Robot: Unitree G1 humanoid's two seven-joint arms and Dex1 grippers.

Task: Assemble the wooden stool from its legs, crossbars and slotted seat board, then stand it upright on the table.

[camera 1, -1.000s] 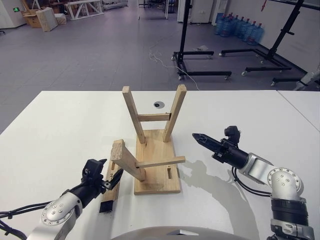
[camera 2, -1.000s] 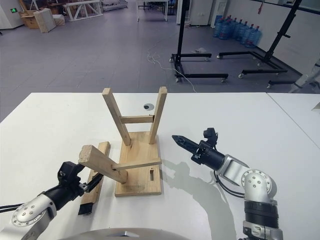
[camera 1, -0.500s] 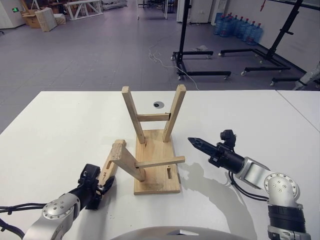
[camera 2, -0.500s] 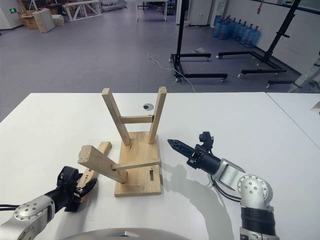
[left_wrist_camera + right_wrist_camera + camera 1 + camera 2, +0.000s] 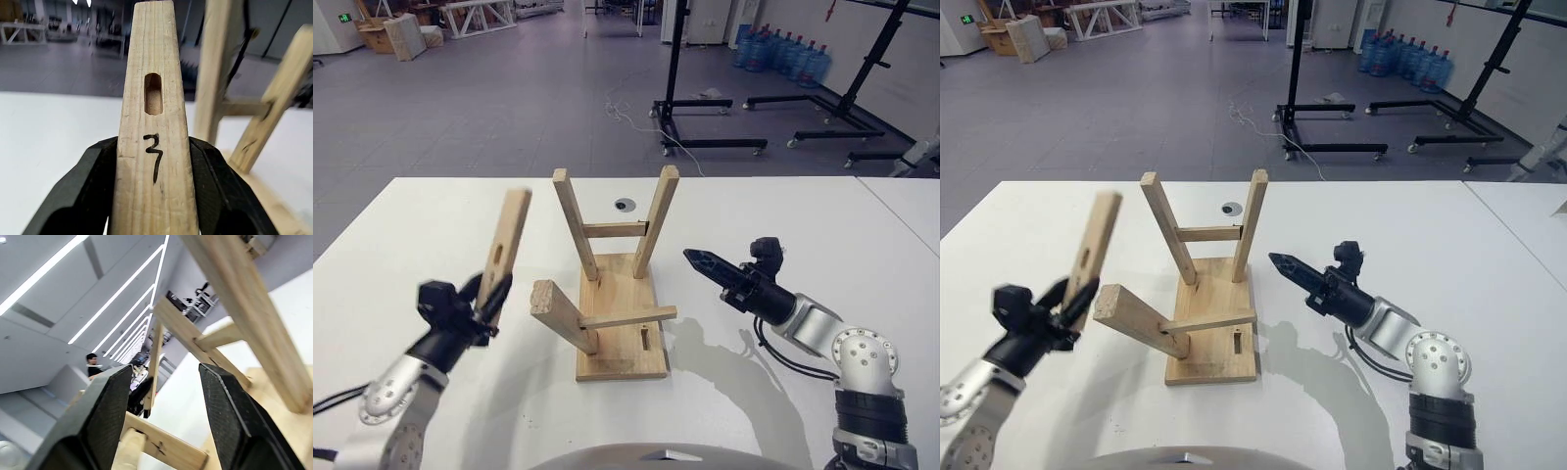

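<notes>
Left tool: clamped on the lower end of a loose slotted leg, held above the table's left side, tilted slightly right.
Right tool: fingers parted, empty, hovering just right of the stool.
Stool: seat board flat at table centre, two far legs standing, joined by a crossbar; near-left leg leaning.

a big open hall, workshop or robot lab by the look of it. beyond the far edge of the white table runs a bare grey floor with black wheeled stands, a loose cable, blue water bottles, wooden crates and a truss frame. long strip lights cross the ceiling.
</notes>
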